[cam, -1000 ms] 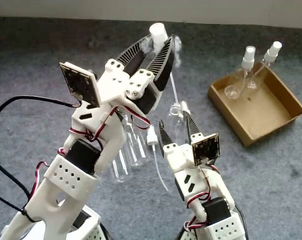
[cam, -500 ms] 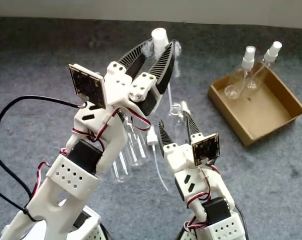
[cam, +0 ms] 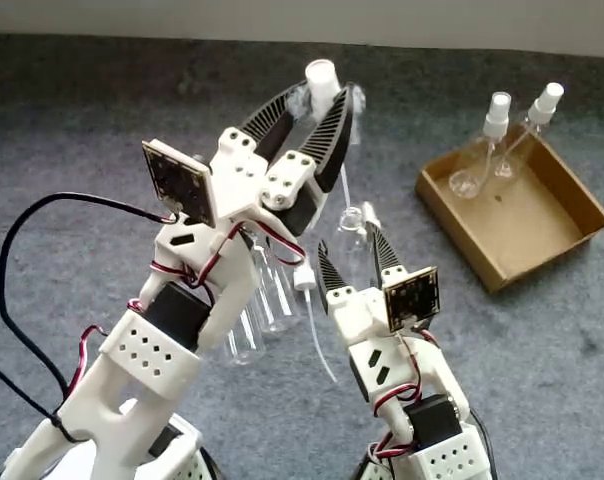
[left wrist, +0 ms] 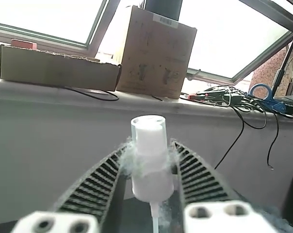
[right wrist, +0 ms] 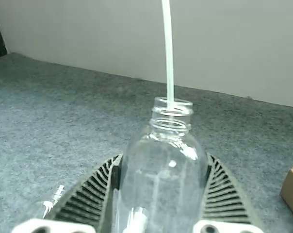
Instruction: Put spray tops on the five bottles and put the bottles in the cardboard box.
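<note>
The box (cam: pixel 542 225) sits off to my right, with two capped bottles (cam: pixel 490 140) leaning in it. My left gripper (cam: pixel 320 92) is squeezed tight on a spray top (left wrist: pixel 149 141). I hold it high so its thin tube (right wrist: pixel 167 53) hangs straight down. My right gripper (cam: pixel 348 238) hugs an open bottle (right wrist: pixel 161 160) upright, so the tube can slide in. The tip is just inside the neck.

Both arms are white plastic with black servo blocks. The left arm (cam: pixel 152 360), at the lower left of the frame, and the right arm (cam: pixel 407 385), at lower centre, each carry a dark square circuit board (cam: pixel 179 183), red-and-white wires (cam: pixel 274 234) and black ribbed fingers (cam: pixel 329 130). A black cable (cam: pixel 42 205) loops off the left arm.
</note>
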